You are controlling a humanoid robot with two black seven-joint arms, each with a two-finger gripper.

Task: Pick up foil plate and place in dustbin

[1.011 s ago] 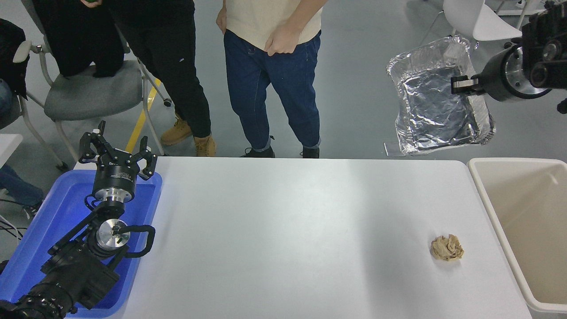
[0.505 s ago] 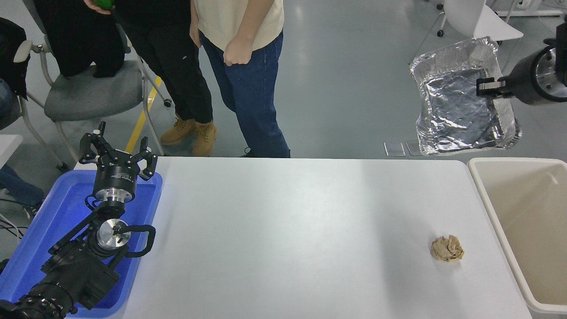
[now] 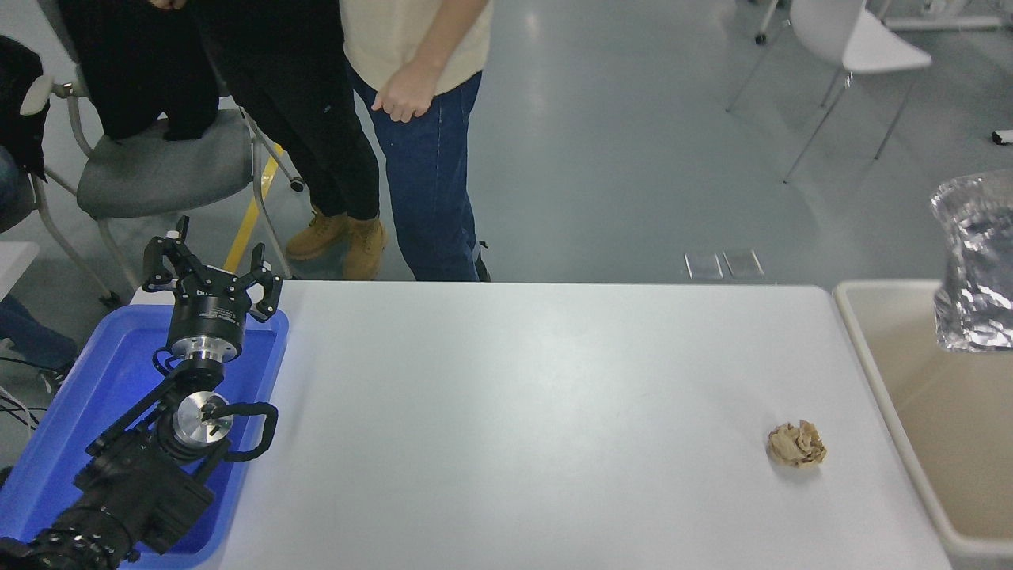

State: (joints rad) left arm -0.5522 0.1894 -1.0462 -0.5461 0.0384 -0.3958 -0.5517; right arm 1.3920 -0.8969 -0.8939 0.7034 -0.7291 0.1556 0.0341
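Observation:
The shiny, crinkled foil plate (image 3: 975, 265) hangs in the air at the right edge of the head view, partly cut off, over the far part of the beige dustbin (image 3: 870, 372). The dustbin stands against the table's right side and its deep inside shows nothing in it. My right gripper is out of the picture, so whatever holds the plate is hidden. My left gripper (image 3: 210, 273) is parked at the lower left above the blue tray, open, with nothing between its fingers.
A blue tray (image 3: 95, 412) sits under my left arm. A crumpled tan paper wad (image 3: 797, 444) lies on the white table (image 3: 514, 412) near the dustbin. Two people stand at the far side beside a grey chair (image 3: 150, 170). A white chair (image 3: 859, 47) stands at the back right.
The foil plate has travelled right and down, from beyond the table's far right corner to over the dustbin. The right gripper has left the picture. The person in blue jeans shifted left.

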